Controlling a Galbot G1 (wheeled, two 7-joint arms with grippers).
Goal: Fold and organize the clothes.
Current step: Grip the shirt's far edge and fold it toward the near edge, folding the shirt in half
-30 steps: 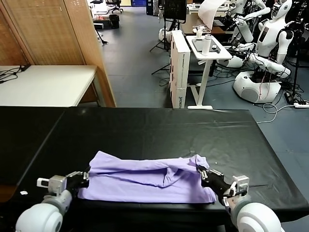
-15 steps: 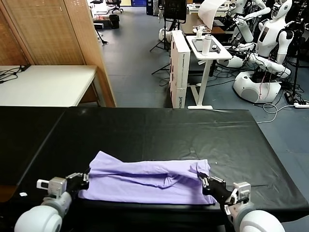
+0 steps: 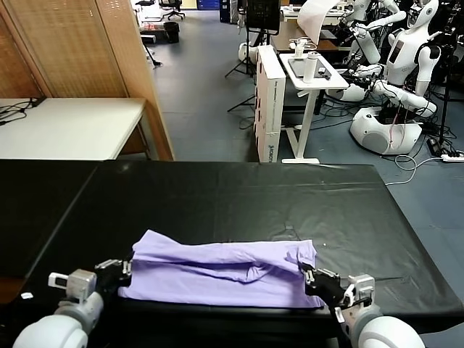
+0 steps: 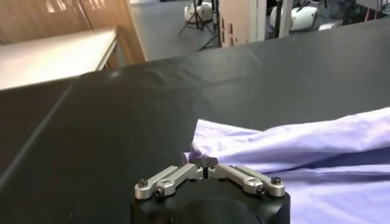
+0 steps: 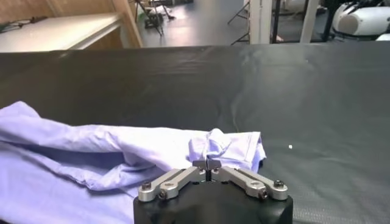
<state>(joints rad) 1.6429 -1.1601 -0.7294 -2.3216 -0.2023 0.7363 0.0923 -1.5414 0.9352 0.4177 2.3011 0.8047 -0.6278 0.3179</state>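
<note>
Lavender T-shirt lying crumpled in a long band on the black counter, near its front edge. Left end effector pinched closed on the shirt's left end; right end effector pinched closed on the bunched right end. Both low over the counter, at opposite ends of the shirt.

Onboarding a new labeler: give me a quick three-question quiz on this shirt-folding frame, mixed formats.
1. True or false: the left tool is shut on the T-shirt.
2. What does the shirt lie on? A) white desk B) black table cover C) floor
3. Fill in: the right tool pinches the shirt at its ___ end, seen from the head view.

Key: 1 true; 2 B; 3 right.
</note>
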